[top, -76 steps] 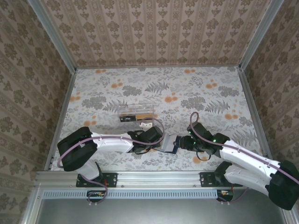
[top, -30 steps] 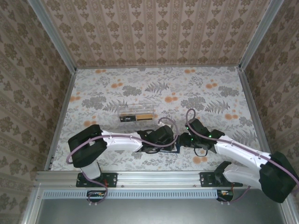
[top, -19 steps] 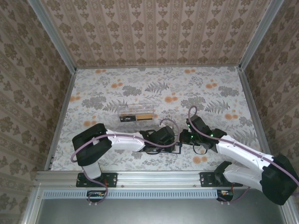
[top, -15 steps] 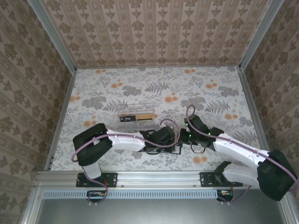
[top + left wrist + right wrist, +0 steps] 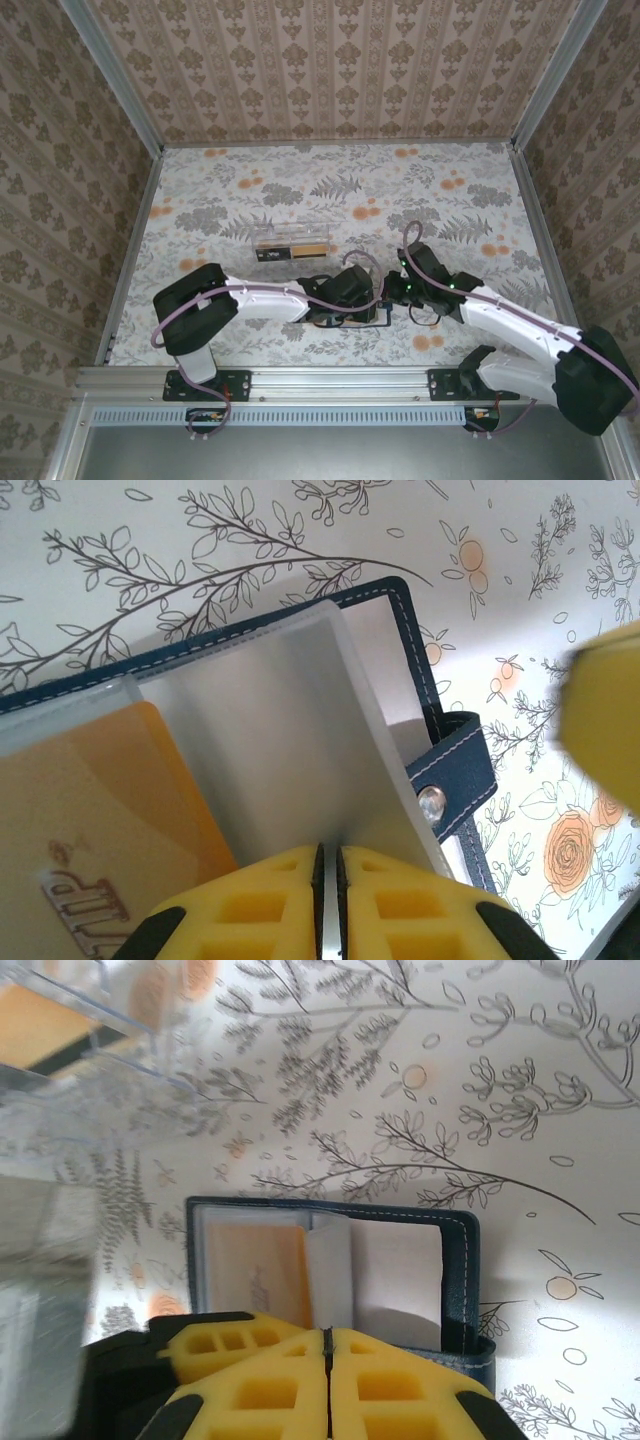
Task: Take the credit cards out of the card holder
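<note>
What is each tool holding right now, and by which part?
The left tool pinches a clear sleeve of the open card holder at its free edge. The right tool is shut; whether it holds anything cannot be told.

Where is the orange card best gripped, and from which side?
Probably take the orange card by its thin edge nearest the centre fold of the card holder, approaching low from the fold side. It lies flat in a clear sleeve, so its faces are covered; which side the sleeve opens, I cannot tell.
</note>
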Tool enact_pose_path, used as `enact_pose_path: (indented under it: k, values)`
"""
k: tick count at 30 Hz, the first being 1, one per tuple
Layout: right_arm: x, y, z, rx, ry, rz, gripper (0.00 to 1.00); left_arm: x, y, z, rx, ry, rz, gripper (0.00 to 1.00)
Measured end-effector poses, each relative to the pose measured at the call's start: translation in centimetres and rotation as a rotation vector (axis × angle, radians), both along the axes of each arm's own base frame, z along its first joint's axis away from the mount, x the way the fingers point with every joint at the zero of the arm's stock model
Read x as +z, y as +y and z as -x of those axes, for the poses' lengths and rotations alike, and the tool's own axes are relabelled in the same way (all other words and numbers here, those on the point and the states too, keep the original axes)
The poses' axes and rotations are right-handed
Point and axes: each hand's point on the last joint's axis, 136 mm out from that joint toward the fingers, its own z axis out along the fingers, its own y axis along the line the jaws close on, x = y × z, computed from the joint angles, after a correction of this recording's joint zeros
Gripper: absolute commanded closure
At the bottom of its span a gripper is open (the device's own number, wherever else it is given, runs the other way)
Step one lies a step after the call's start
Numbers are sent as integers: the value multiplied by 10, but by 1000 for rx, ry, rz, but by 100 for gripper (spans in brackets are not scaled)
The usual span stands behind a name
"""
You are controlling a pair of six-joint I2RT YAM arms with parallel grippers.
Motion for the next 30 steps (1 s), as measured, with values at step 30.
enact_pose_path:
  k: [30]
  values:
    - [-13,-7,48,20,-21,-211,86,-10,-28,-29,-31,17,-48,85]
